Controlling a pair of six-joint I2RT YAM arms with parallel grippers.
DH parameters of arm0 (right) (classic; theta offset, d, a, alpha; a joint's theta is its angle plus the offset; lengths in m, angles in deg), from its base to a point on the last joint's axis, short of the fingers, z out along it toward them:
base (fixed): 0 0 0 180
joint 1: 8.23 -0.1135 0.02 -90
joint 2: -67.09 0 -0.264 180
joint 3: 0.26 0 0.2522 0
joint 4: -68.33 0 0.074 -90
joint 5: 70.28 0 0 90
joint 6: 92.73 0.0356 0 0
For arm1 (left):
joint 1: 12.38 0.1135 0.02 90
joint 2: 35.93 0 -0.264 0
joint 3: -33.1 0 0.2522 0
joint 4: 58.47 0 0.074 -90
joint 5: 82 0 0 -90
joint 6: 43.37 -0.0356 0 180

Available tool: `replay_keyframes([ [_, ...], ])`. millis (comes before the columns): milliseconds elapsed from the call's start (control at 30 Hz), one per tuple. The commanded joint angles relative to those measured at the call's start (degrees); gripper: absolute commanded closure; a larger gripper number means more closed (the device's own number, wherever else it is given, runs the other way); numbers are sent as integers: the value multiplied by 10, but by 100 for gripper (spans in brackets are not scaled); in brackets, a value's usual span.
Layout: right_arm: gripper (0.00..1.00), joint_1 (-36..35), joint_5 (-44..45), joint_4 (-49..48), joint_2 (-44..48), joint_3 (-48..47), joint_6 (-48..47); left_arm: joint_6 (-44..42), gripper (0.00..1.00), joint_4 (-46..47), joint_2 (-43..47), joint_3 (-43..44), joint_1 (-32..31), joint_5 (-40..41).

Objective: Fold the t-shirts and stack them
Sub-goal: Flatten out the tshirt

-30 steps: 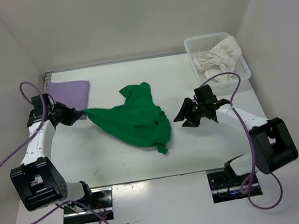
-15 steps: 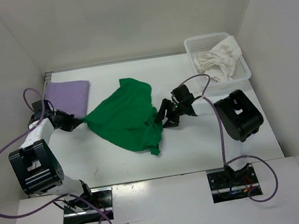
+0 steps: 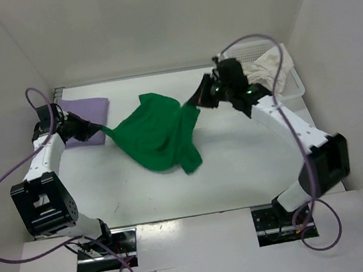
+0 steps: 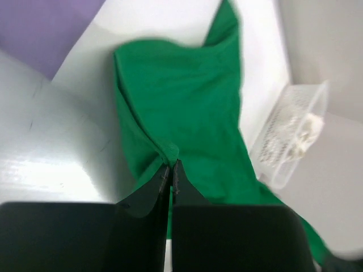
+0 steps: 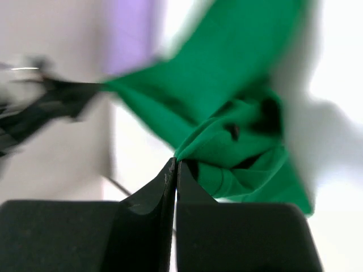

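Top external: green shirt (image 3: 158,136) is stretched between both grippers over the middle of the table (image 3: 252,160), unfolded and bunched, with its lower part drooping. Whether it touches the table, cannot tell. Left gripper (image 3: 94,129) is clamped on its left corner, just beside the purple shirt (image 3: 90,110). Right gripper (image 3: 197,103) is clamped on its right edge. Purple shirt lies flat as a neat rectangle at the far left. White shirt (image 3: 268,68) sits crumpled in the basket (image 3: 294,86) at the far right, spilling over the rim.

Left wrist: jaws are together on a small fold of green cloth, and the shirt fans out ahead. A purple corner shows top left. Basket with white cloth is off to the right, blurred.

Right wrist: jaws are pinched shut on a bunched green edge. The cloth runs taut toward the dark blurred left arm, with purple behind. Heavy blur.

Progress: purple looks folded and placed, so one of three is done. Green is only being spread out, not laid flat or folded. White looks untouched in the basket. Left to do: flatten and fold green, stack it on purple, then the same for white.
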Motion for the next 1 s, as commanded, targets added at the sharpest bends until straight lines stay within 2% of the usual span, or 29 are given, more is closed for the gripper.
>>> replay_keyframes([
  [0,99,-1,5,148,95,-103,-44,11,100,2,22,64,28,-28],
  [133,98,-1,-14,180,123,-127,-44,17,100,-3,16,90,48,-35],
  [200,98,11,-11,180,128,-102,-52,17,100,-3,16,90,48,-35],
  [267,98,60,-23,139,122,-41,-60,17,100,5,16,72,54,-29],
  [333,98,108,-33,90,100,0,-75,17,100,12,16,59,54,-21],
  [367,98,114,-33,80,61,1,-81,17,100,18,16,51,54,-21],
  [467,98,119,-33,54,-18,-18,-99,9,100,18,11,51,54,-9],
  [600,98,108,-58,47,-33,-53,-99,9,100,18,5,51,49,-9],
  [667,98,86,-66,91,-20,-70,-115,9,100,18,5,67,43,-9],
  [800,98,13,-84,173,96,-58,-128,9,100,6,5,85,43,-3],
  [900,98,3,-153,191,178,-36,-108,14,100,13,10,78,43,-9],
  [967,98,3,-241,156,209,-36,-77,20,100,19,10,78,43,-9],
])
